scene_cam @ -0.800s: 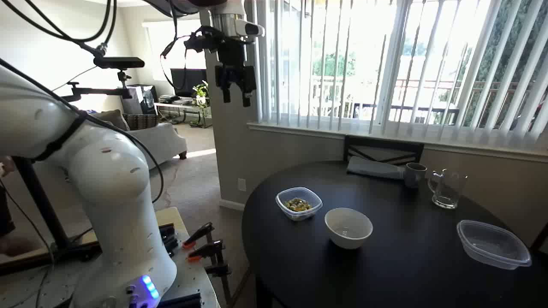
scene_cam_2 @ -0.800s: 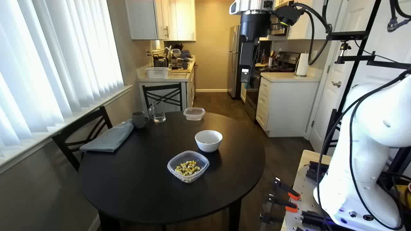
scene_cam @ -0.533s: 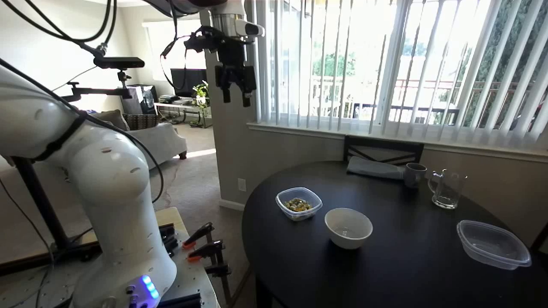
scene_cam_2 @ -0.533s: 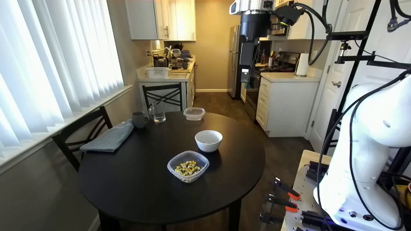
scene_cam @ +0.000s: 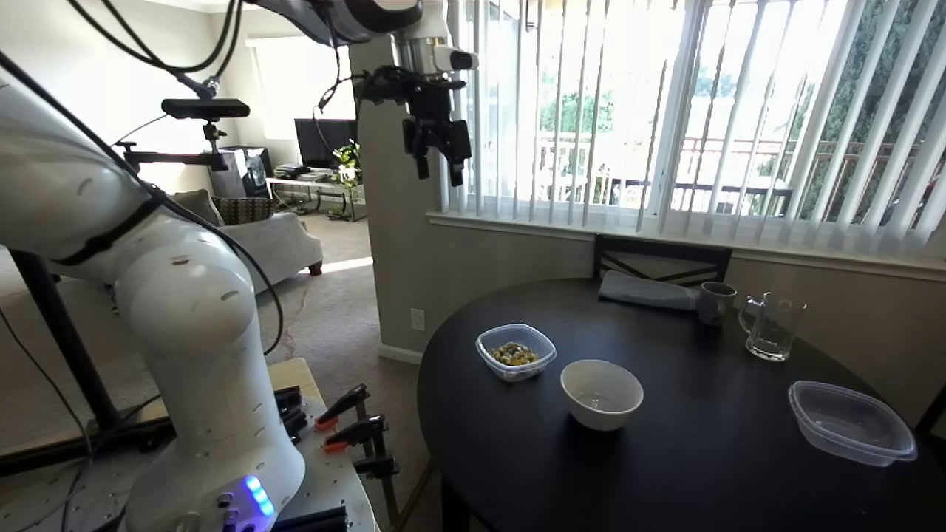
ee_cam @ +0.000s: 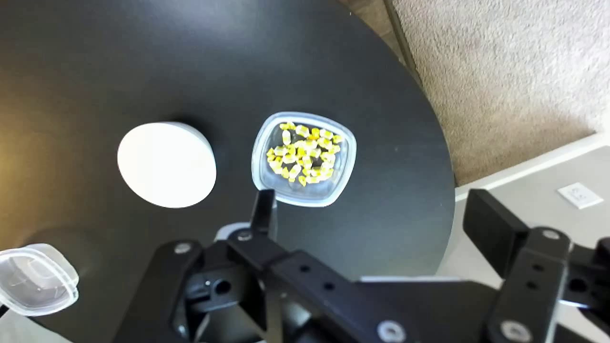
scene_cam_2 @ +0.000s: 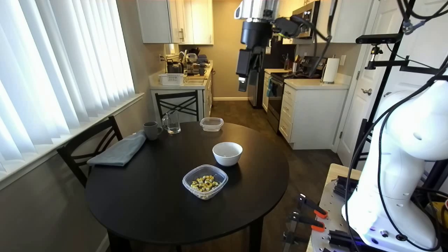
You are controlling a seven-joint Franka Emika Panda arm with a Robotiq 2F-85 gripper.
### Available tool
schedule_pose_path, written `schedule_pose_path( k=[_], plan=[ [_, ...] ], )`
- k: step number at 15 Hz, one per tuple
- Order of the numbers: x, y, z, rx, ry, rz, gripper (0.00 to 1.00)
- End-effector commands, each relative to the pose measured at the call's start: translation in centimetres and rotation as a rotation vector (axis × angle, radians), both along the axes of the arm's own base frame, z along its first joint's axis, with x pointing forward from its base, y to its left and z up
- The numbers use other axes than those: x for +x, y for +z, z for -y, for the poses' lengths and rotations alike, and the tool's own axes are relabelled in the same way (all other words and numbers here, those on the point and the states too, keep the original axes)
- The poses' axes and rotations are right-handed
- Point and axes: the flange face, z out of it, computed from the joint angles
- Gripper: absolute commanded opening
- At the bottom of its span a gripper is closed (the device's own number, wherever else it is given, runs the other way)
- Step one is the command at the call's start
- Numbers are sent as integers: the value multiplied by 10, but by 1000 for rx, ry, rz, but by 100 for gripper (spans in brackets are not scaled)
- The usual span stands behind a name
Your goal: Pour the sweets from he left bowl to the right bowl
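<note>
The left bowl, translucent and bluish-clear, stands on the dark round table in both exterior views [scene_cam: 517, 374] [scene_cam_2: 206, 195] and in the wrist view [ee_cam: 312, 197]. The sweets [scene_cam: 514, 354] [scene_cam_2: 204, 183] [ee_cam: 305, 155], small yellowish pieces, lie heaped inside it. The right bowl, opaque white [scene_cam: 602, 399] [scene_cam_2: 227, 154] [ee_cam: 167, 164], stands upright close beside it; no sweets show in it. My gripper [scene_cam: 440, 177] [scene_cam_2: 245, 85] is high above table level, apart from both bowls. In the wrist view its fingers [ee_cam: 369, 205] are wide apart with nothing between them.
A flat clear container [scene_cam: 850, 425] [scene_cam_2: 211, 125] [ee_cam: 38, 281] stands farther along the table. A glass mug [scene_cam: 772, 329], a grey mug [scene_cam: 715, 303] and a folded cloth [scene_cam: 647, 290] are near the window side. A chair [scene_cam_2: 94, 140] stands at the table's edge.
My arm and gripper have moved toward the table: right in an exterior view, left in an exterior view, and the gripper has tilted slightly. The bowls and sweets have not moved.
</note>
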Motion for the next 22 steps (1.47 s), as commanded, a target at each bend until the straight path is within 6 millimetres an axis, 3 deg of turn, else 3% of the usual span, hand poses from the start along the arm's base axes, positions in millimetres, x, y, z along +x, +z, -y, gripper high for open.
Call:
schedule_pose_path(
  k=[1,5,9,13,16,17,19,22],
  plan=[
    [78,-35,-11,-16,-97,8,100],
    [126,-96,8,-57,-245,-65,100],
    [152,-183,18,-138,-263,-172,100],
    [156,-297,20,-277,-191,-250,100],
    [144,-378,9,-311,-111,-325,100],
    [145,-343,18,-287,-148,-296,100],
    [138,-383,11,-299,-121,-346,100],
    [144,-387,6,-299,-114,-343,100]
  ],
)
